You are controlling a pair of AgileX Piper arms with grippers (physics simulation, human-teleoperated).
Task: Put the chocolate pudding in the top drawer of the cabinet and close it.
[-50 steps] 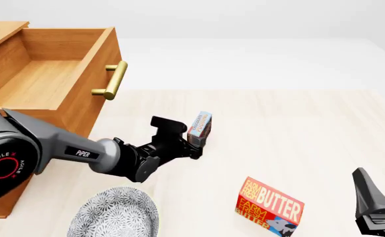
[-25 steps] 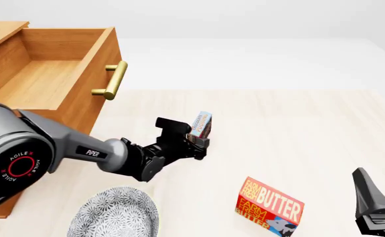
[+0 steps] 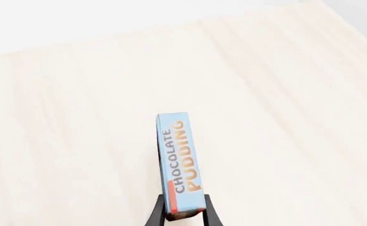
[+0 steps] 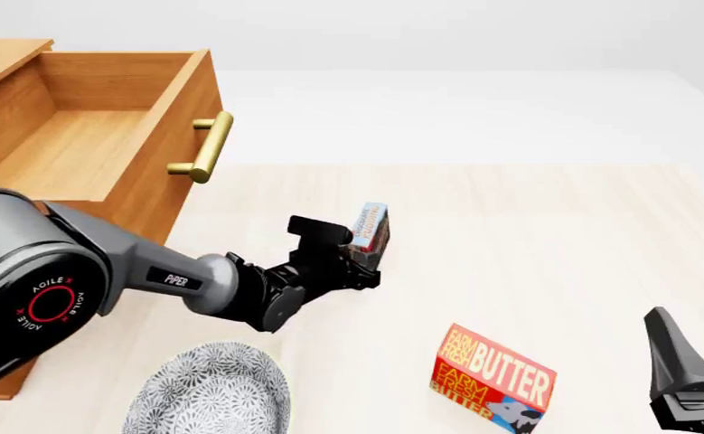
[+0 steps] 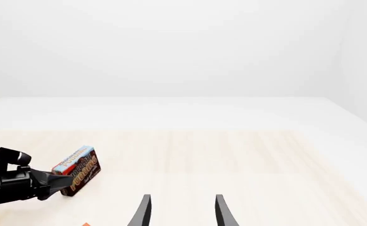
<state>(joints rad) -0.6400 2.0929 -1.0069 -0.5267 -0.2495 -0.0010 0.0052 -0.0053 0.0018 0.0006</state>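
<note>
My left end effector (image 4: pixel 354 262) clamps the chocolate pudding (image 4: pixel 366 227) by its dark end, fingertips cut off in the wrist view. My right end effector (image 5: pixel 181 212) stands parted, holding nothing; the front view shows only its edge.

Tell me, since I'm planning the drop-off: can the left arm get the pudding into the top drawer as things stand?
Probably yes: the left pincer grips the chocolate pudding, and the top drawer stands open, nothing between.
</note>
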